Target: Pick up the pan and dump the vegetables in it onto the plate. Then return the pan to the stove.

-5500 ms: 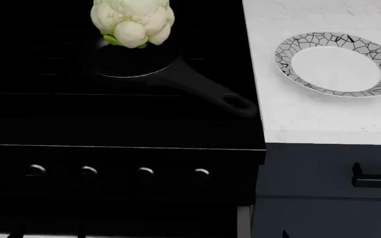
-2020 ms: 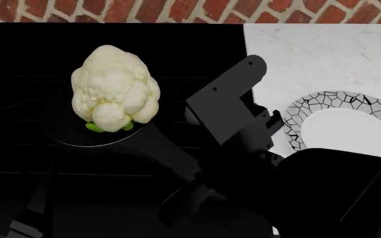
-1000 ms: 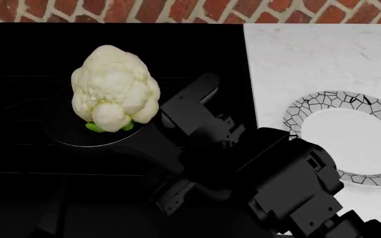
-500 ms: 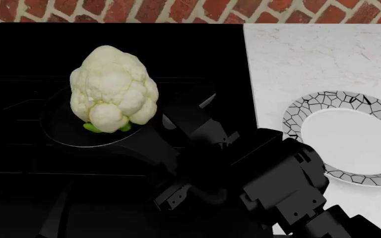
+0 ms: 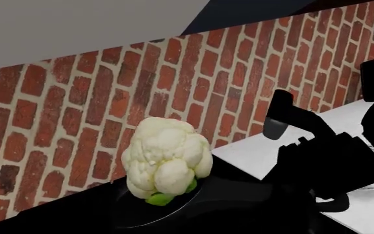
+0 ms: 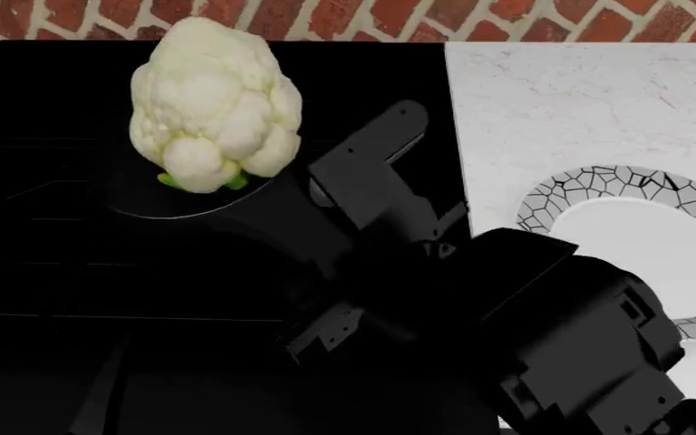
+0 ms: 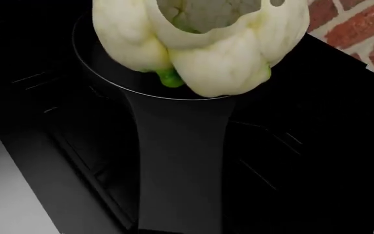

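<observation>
You've got 1 pan (image 6: 191,195) over the stove (image 6: 46,272), 1 cauliflower (image 6: 215,104) sitting in it, 1 plate (image 6: 565,204) on the counter (image 6: 565,100). Right gripper (image 6: 348,299) sits at the handle (image 7: 180,170); finger state can't be told. Left gripper unseen.

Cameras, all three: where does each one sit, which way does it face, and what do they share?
Head view: high up, looking down on the stove, plate and counter; the right arm fills the lower right.
Left wrist view: low, facing the brick wall; the right arm shows.
Right wrist view: looks along the pan handle; no robot parts are clear.
Shared: the cauliflower in the pan.
</observation>
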